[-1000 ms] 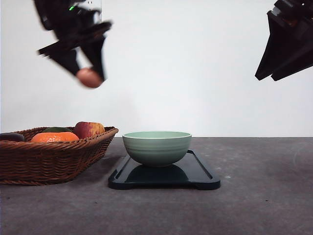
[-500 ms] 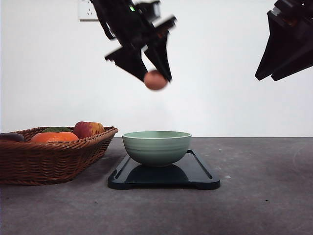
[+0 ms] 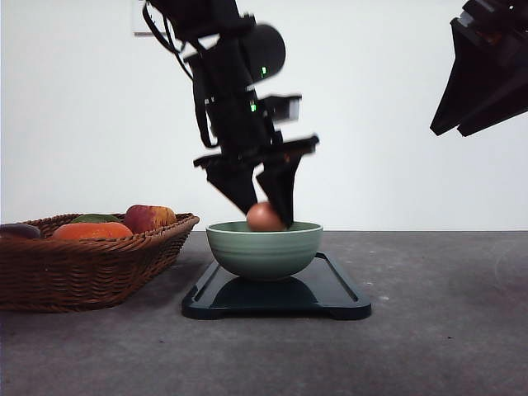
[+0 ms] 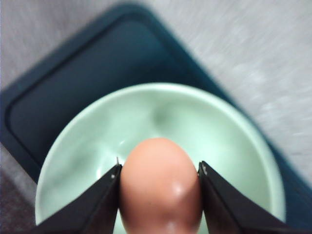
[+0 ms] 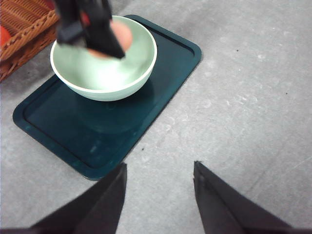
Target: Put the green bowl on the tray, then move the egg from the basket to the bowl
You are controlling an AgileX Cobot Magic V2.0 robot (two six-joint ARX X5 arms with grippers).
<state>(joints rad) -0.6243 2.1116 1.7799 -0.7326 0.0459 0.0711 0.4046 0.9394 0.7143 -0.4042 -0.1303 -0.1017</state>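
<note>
Left gripper (image 3: 266, 216) moved from above basket (image 3: 91, 264) down to green bowl (image 3: 264, 249), still clamping egg (image 3: 265, 217) at bowl rim. Bowl sits on tray (image 3: 330, 293). Right gripper (image 5: 158, 170) high right of bowl, fingers apart, holding nothing.

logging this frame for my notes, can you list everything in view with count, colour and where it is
green bowl: 1, pale sage green, standing on the tray
tray: 1, black, on the grey table right of the basket
egg: 1, reddish-brown, held at the bowl's rim level
basket: 1, brown wicker, far left of the table
fruit in basket: several, red-yellow, orange, dark, piled inside
table: 1, dark grey
left end effector: 1, black, shut on the egg over the bowl
right end effector: 1, black, open, raised at the right
</note>
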